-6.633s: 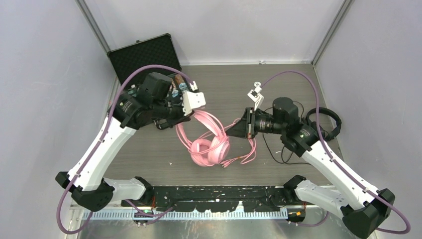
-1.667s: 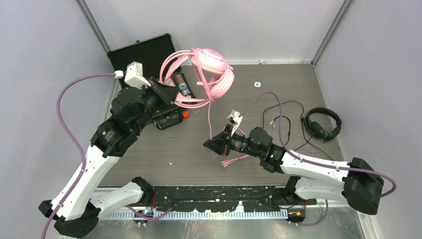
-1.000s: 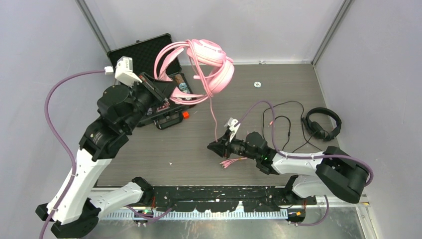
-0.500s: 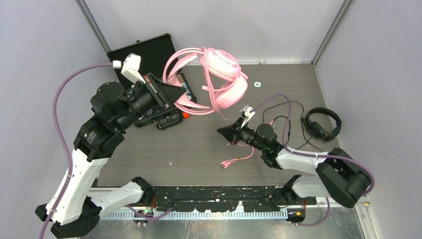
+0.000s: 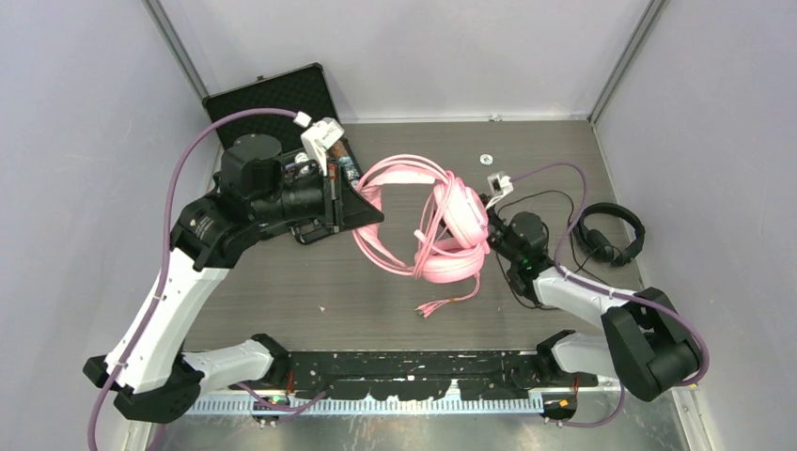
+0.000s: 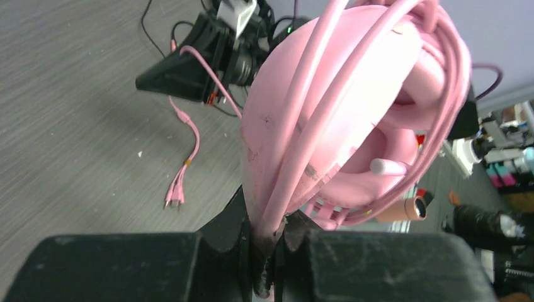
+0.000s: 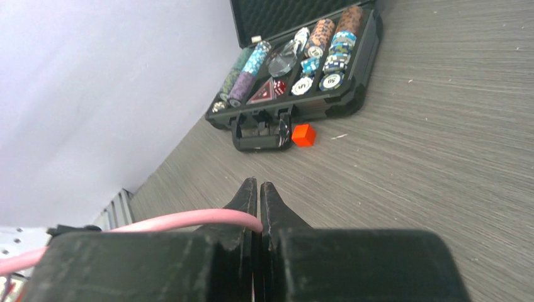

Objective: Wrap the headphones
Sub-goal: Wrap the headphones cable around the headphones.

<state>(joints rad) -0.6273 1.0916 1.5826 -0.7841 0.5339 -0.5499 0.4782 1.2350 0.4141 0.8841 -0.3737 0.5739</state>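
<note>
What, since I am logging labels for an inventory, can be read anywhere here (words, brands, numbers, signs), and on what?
No text is legible in any view.
Poker chips in the black case: printed faces, too small and blurred to read.
Pink headphones: no lettering visible.

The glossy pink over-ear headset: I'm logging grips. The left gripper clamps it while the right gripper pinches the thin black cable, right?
No. The right wrist view shows the right gripper shut on the long pink cable, not the black one. The left gripper does clamp the glossy pink over-ear headset.
</note>
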